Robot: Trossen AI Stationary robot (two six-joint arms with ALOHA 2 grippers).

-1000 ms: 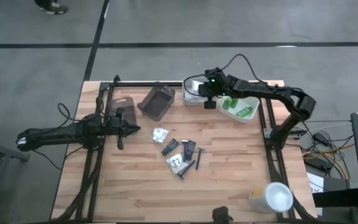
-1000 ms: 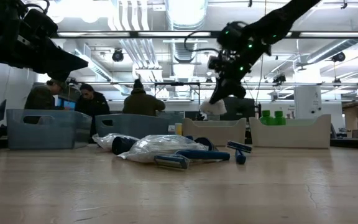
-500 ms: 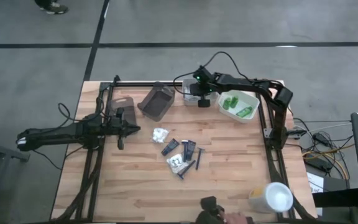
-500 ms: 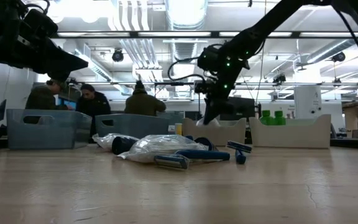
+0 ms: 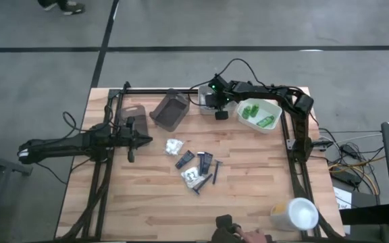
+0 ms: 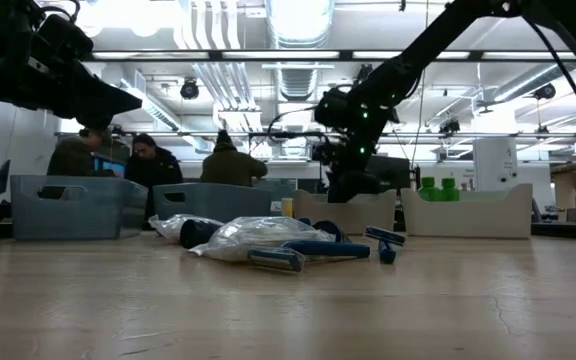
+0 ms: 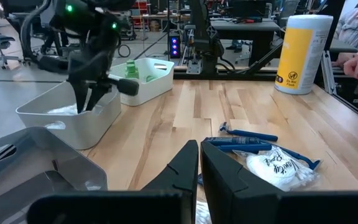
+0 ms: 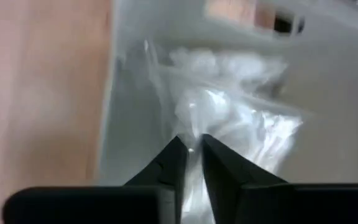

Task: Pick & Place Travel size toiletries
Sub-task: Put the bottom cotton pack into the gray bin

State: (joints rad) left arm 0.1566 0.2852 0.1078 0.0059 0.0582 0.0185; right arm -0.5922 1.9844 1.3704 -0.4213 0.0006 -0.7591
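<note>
Lowered into the white tray (image 7: 98,118), right gripper (image 8: 191,149) pinches a crinkly packet (image 8: 229,118).

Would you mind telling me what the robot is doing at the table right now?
It is sorting travel toiletries. The right gripper is down in the white tray at the table's far edge, shut on a crinkly packet. Green bottles lie in the neighbouring tray. The left gripper waits over the left side, shut, and more items lie mid-table.

Grey floor (image 5: 39,61) with dark seams — bright ceiling lights (image 6: 293,15), seated people (image 6: 148,162) behind.
</note>
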